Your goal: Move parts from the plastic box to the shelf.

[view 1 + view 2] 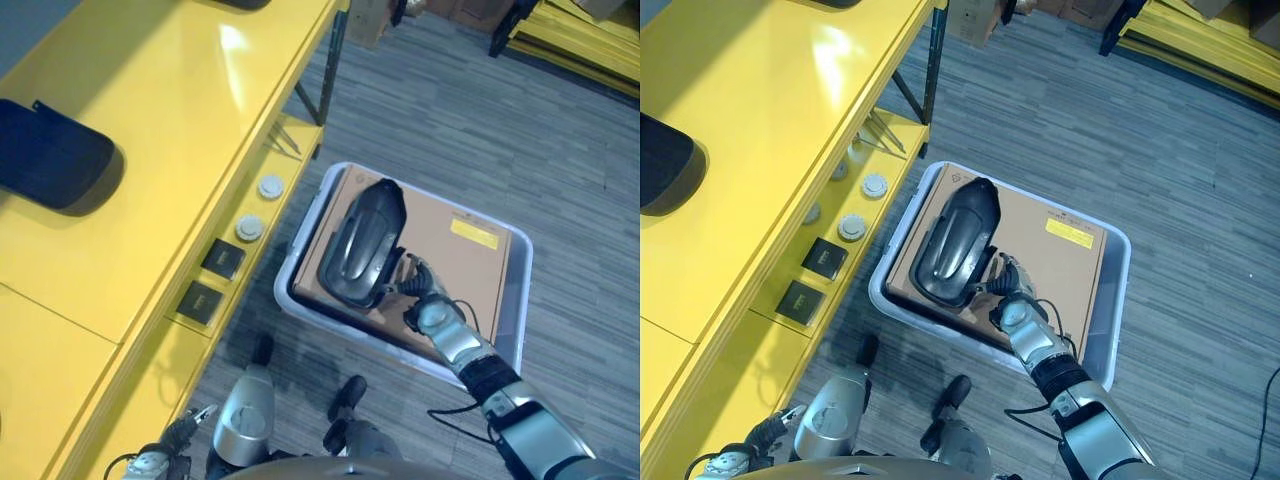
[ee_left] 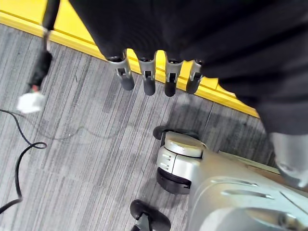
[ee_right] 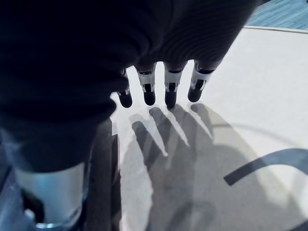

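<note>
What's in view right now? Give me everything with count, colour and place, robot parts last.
Plastic box: one, pale grey, on the floor beside the shelf.
Cardboard sheet: one, brown with a yellow label, lying in the box.
Black part: one, long moulded shell, on the cardboard at the shelf end of the box.
Shelf: one, yellow, along the robot's left.
Dark pads: two, navy, on the shelf's top surface.
Round caps: two in plain sight, white, on the lower ledge.
Square blocks: two, black, on the same ledge, nearer the robot.
Right hand: fingers straight, at the black part's near edge.
Left hand: fingers straight, hanging over the floor beside the shelf.
</note>
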Controlling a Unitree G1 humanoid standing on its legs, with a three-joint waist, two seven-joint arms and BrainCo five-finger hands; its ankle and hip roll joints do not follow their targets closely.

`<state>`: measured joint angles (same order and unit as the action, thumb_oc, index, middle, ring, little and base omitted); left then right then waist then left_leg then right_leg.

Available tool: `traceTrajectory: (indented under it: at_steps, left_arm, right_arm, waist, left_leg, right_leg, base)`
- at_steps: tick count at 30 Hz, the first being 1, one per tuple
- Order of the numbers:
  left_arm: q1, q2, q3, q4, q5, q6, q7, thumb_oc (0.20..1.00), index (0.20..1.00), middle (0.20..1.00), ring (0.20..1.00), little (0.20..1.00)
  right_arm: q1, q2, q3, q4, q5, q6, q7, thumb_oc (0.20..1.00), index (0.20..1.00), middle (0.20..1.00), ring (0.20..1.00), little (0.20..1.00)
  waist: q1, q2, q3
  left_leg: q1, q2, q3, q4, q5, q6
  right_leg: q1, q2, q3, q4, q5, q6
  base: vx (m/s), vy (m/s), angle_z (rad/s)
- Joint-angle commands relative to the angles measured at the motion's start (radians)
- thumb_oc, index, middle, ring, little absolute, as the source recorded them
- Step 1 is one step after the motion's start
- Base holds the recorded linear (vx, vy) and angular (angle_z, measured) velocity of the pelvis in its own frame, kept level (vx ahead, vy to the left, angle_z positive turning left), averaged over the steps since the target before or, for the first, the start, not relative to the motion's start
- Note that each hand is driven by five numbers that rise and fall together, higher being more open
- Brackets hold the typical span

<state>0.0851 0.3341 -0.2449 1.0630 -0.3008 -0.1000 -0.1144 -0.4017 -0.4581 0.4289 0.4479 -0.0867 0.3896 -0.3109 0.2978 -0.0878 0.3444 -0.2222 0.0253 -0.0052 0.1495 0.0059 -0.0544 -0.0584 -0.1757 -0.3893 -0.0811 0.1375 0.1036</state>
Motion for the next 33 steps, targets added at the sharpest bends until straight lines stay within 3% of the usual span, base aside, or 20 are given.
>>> traceTrajectory:
  at_steps: [1, 14, 22, 24, 33]
  left_arm:
    - [-0.007, 0.0, -0.054, 0.011, -0.026, -0.008, 0.0, 1.0, 1.0, 1.0, 1.0, 1.0]
    - [-0.023, 0.025, -0.064, -0.001, -0.029, -0.03, 0.003, 1.0, 1.0, 1.0, 1.0, 1.0]
    - [-0.007, 0.031, -0.043, -0.114, -0.055, -0.129, -0.004, 1.0, 1.0, 1.0, 1.0, 1.0]
    - [-0.004, 0.032, -0.029, -0.179, -0.096, -0.13, -0.018, 1.0, 1.0, 1.0, 1.0, 1.0]
    - [0.028, 0.108, 0.016, -0.767, -0.319, 0.034, -0.134, 1.0, 1.0, 1.0, 1.0, 1.0]
  right_arm:
    - [-0.021, -0.03, 0.057, 0.023, -0.039, 0.0, -0.006, 0.2, 0.2, 0.2, 0.2, 0.2]
    - [-0.03, -0.047, 0.05, 0.06, 0.027, -0.037, -0.047, 0.2, 0.2, 0.2, 0.2, 0.2]
    - [0.029, -0.054, 0.001, 0.033, 0.092, -0.046, -0.096, 0.2, 0.2, 0.2, 0.2, 0.2]
    - [0.043, -0.054, -0.009, 0.028, 0.102, -0.048, -0.114, 0.2, 0.2, 0.2, 0.2, 0.2]
    - [0.159, -0.076, -0.132, -0.068, 0.142, -0.047, -0.22, 0.2, 0.2, 0.2, 0.2, 0.2]
  waist:
    - [0.026, 0.034, -0.037]
    - [0.033, 0.018, -0.019]
    - [0.016, 0.03, -0.064]
    - [0.014, 0.037, -0.074]
    - [0.005, 0.082, -0.15]
  left_leg:
    - [-0.014, -0.021, -0.04, -0.064, -0.016, 0.023]
    - [-0.021, -0.021, -0.043, -0.054, -0.024, 0.03]
    - [0.026, -0.014, -0.02, -0.067, -0.027, 0.03]
    - [0.045, -0.012, -0.014, -0.069, -0.032, 0.028]
    - [0.14, -0.007, -0.01, -0.103, -0.029, 0.029]
  right_leg:
    - [-0.016, -0.018, 0.024, 0.089, -0.1, 0.069]
    - [-0.024, -0.015, 0.025, 0.102, -0.097, 0.076]
    - [0.008, -0.02, 0.027, 0.098, -0.099, 0.077]
    - [0.021, -0.02, 0.031, 0.099, -0.102, 0.078]
    - [0.095, -0.03, 0.034, 0.081, -0.102, 0.073]
  base:
    - [-0.03, -0.001, 0.0]
    - [0.0, -0.017, 0.03]
    - [0.06, -0.051, -0.03]
    - [0.08, -0.038, -0.02]
    - [0.11, -0.045, -0.04]
